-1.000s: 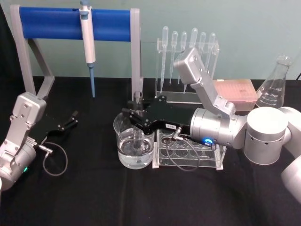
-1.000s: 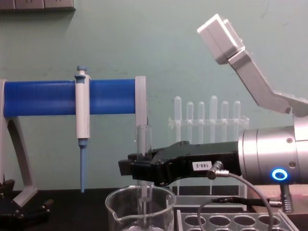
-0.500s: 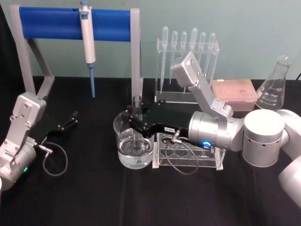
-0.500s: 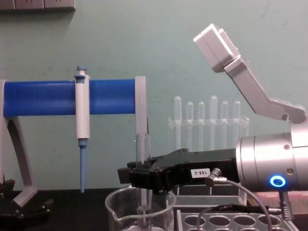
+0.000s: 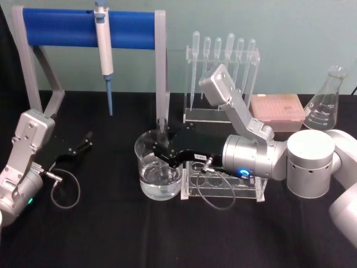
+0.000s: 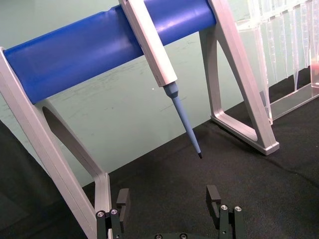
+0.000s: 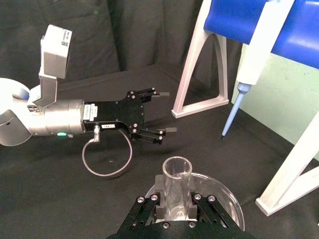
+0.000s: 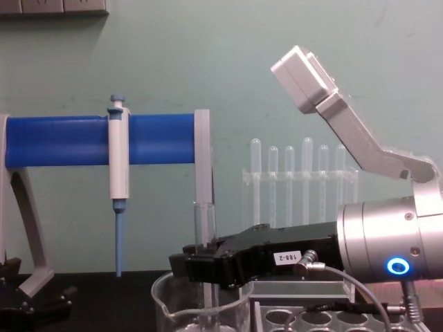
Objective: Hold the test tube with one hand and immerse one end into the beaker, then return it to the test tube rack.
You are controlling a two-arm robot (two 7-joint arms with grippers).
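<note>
Over beaker [image 5: 147, 182], right pincer [image 5: 161, 149] clamped on test tube [image 7: 176, 187]

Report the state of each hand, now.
Left hand: open, holding nothing.
Right hand: closed on the test tube, above the beaker.

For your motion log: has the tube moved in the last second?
Yes. Held by the right end effector, the tube has sunk lower against the grey post, deeper into the beaker. Left end effector parked.
</note>
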